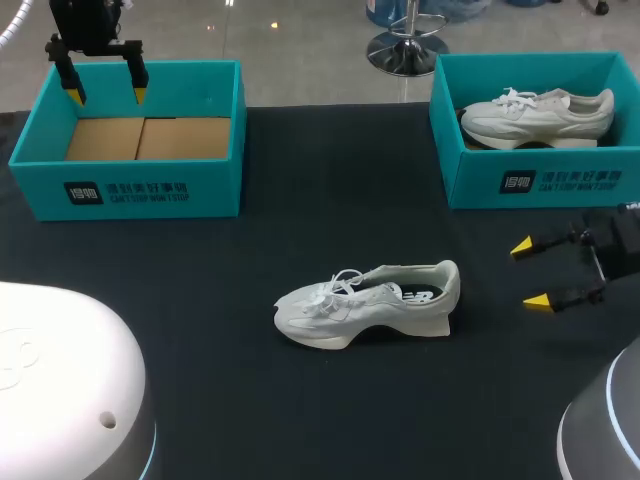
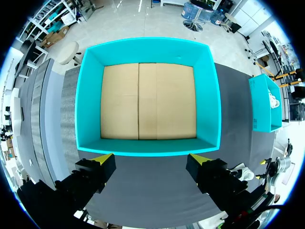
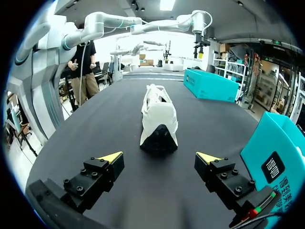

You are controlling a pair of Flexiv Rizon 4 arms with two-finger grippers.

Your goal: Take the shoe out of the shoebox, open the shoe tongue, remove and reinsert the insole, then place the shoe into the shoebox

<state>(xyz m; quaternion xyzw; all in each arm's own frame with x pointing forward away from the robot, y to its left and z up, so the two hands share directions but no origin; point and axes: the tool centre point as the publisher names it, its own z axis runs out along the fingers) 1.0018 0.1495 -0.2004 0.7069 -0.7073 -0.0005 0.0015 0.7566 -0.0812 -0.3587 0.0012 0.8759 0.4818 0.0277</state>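
We see only part of the second shoe [image 1: 540, 112] at two o'clock, since the front wall of its shoebox [image 1: 545, 182] hides its lower part, our right arm [image 1: 624, 240] at three o'clock is cut off at the edge, and our left arm [image 1: 88, 25] at eleven o'clock too.

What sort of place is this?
Probably a robot test bench for shoe packing: a dark table, an empty teal shoebox, a second shoebox holding a white shoe, and a loose shoe.

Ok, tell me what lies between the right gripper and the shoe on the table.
Nothing: in the right wrist view only bare black table separates the open right gripper from the shoe, heel end nearest.
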